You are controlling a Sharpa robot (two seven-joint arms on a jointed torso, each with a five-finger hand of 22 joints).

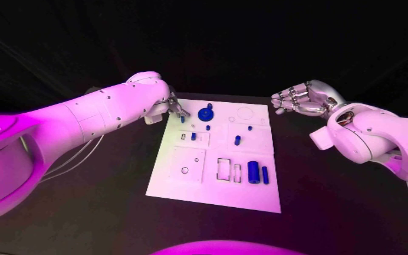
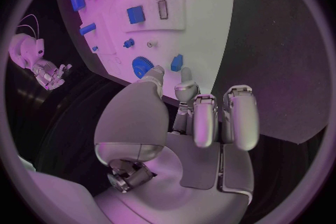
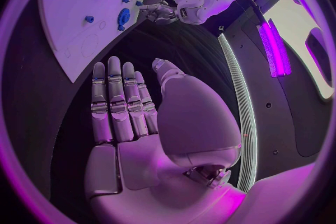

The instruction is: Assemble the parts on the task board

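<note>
Two hands wait: the left hand [image 1: 173, 108], fingers apart and holding nothing, is right beside the blue gear [image 1: 206, 113] on the task board [image 1: 170, 187], while the open, empty right hand [image 1: 299, 100] is farther off.

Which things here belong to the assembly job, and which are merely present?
Belonging to the job:
white rectangular task board
small blue plastic parts, such as the round toothed gear
left hand
right hand

Merely present:
black table

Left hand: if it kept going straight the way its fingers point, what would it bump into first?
Probably the small blue peg on the task board, just ahead of the left hand's fingertips; the blue gear sits beside it. Depth is hard to judge.
</note>
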